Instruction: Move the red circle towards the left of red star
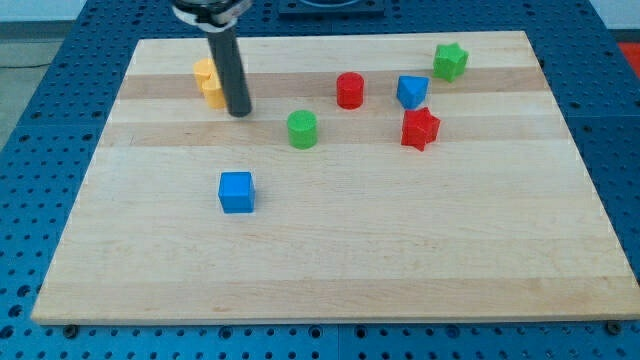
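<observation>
The red circle point(350, 90) stands on the wooden board in the upper middle. The red star point(420, 129) lies to its lower right, past a blue block point(411, 91) of unclear shape. My tip point(240, 112) rests on the board at the upper left, right beside a yellow block point(209, 82) that the rod partly hides. The tip is well left of the red circle, with a green circle point(302, 129) lying between them and a little lower.
A green star point(450, 61) sits near the board's top right corner. A blue cube point(237, 192) lies left of the middle, below my tip. The wooden board point(330, 270) rests on a blue perforated table.
</observation>
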Controlling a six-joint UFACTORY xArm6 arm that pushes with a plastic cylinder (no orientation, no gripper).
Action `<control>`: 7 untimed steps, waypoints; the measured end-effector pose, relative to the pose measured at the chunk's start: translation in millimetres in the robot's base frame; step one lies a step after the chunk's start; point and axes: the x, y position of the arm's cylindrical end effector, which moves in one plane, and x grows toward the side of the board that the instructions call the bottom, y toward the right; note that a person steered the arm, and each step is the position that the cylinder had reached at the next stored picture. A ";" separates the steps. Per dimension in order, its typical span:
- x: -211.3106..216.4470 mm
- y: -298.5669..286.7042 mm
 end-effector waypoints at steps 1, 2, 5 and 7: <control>0.0 37.9; -0.2 65.1; -64.6 97.2; -45.4 160.3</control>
